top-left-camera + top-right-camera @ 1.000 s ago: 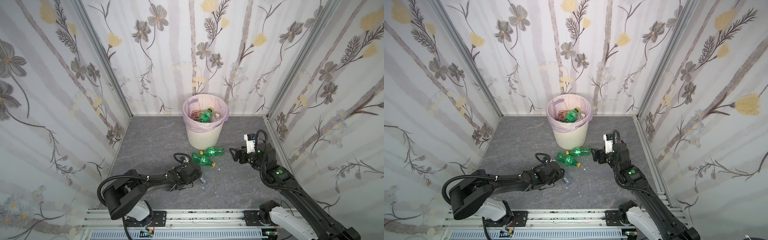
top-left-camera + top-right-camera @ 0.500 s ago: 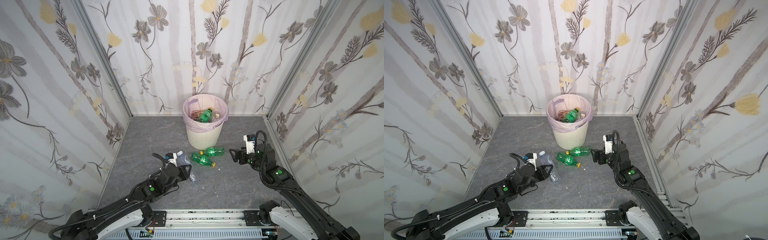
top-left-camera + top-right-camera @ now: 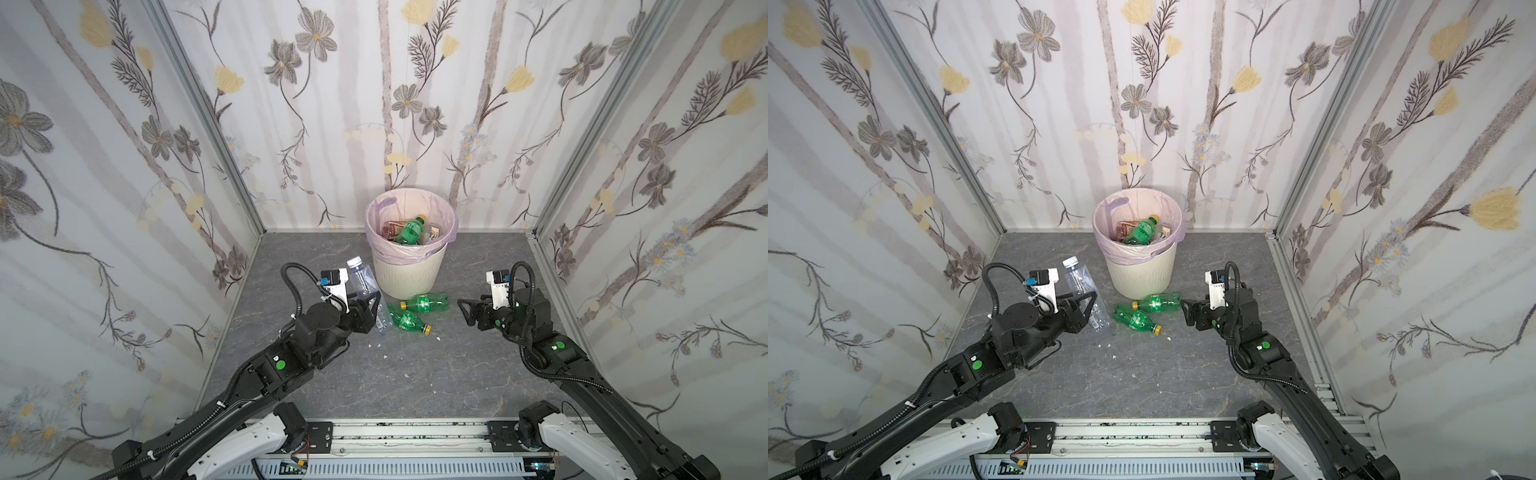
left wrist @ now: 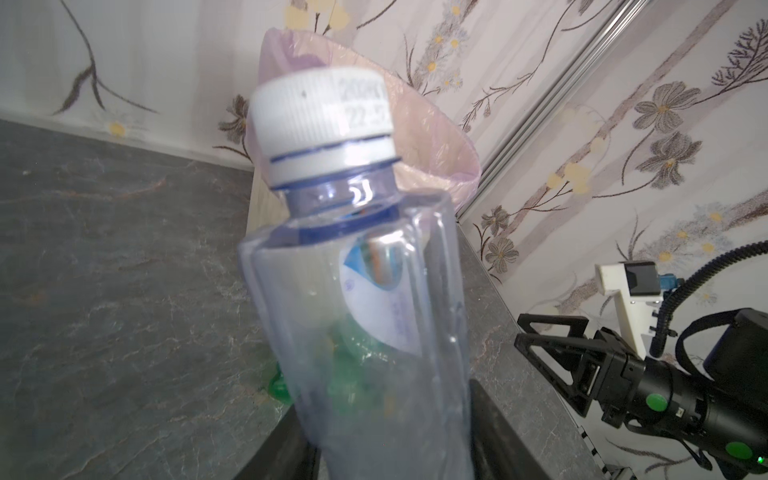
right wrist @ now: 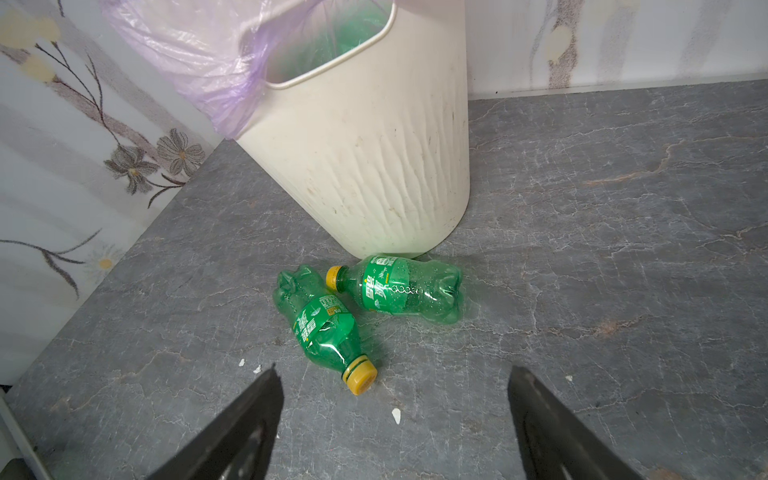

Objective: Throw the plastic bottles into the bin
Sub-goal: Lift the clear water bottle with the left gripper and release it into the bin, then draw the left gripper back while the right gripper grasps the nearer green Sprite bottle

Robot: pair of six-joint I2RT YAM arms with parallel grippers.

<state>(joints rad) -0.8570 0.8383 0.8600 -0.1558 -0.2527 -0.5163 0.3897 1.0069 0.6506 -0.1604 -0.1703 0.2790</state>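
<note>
My left gripper is clamped on a clear bottle with a white cap, just beside the bin, on the bin's left in both top views. The bottle's lower body sits between the fingers and the cap end points up, a little tilted. The fingers of my right gripper stand wide apart with nothing between them. On the grey floor a green bottle lies at the bin's foot. A second green bottle lies just beside it, farther from the bin. A third green bottle lies inside the bin.
</note>
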